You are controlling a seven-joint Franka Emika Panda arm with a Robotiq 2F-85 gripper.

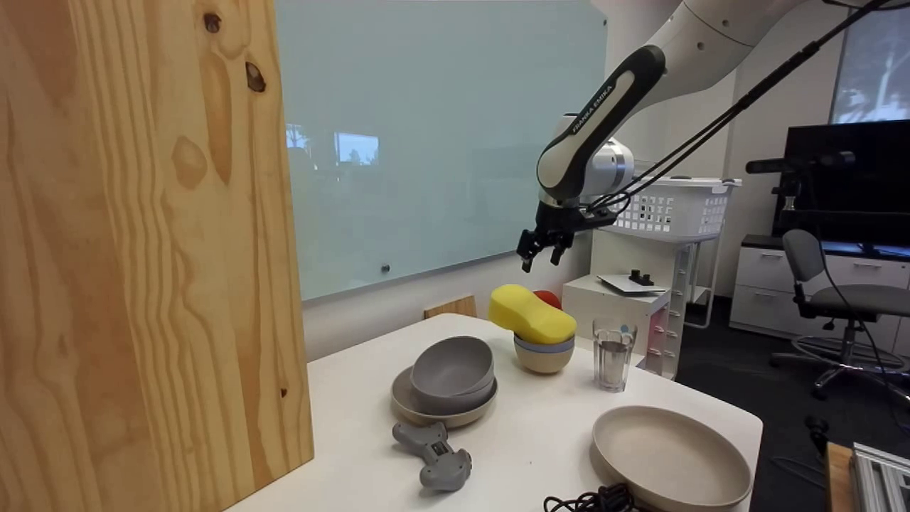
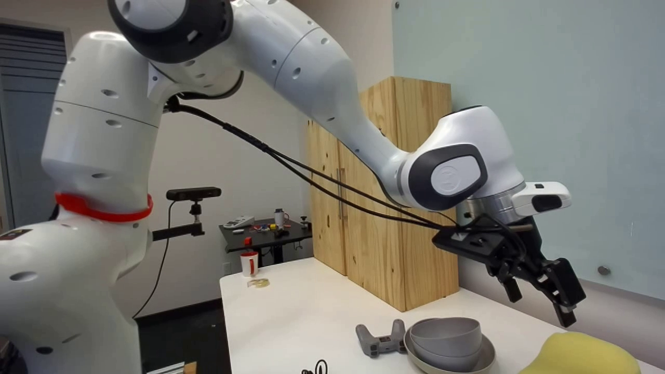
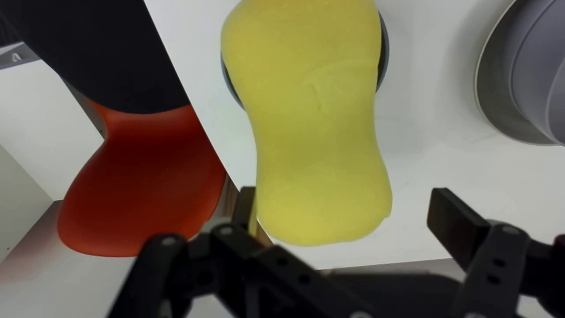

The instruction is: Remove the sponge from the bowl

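Sponge is in the small bowl, not out yet. Bad fit: too long to lie flat, so one end sits down in the bowl and the other rides up over the rim and juts into the air. Wrist view shows the rim only as slivers either side of the foam. Probably just resting, not jammed; inside of the bowl is hidden.

Gripper hangs above the sponge, fingers spread well apart, nothing between them, no contact in either exterior view. Wide spread presumably so they can straddle the jutting end. Not centred: in the wrist view the sponge lines up near one finger, big gap to the other. Likely wants a small sideways shift, then down and pinch across the width. Jutting end looks the sensible grip spot, since no rim gets in the way there.

Stage, my read: approach, grasp and lift to come. Risks: pressing on the overhang could tip the bowl; soft foam probably squashes, so squeeze fully. Glass near the bowl, stacked grey bowls on its opposite side, so going straight up seems safest.
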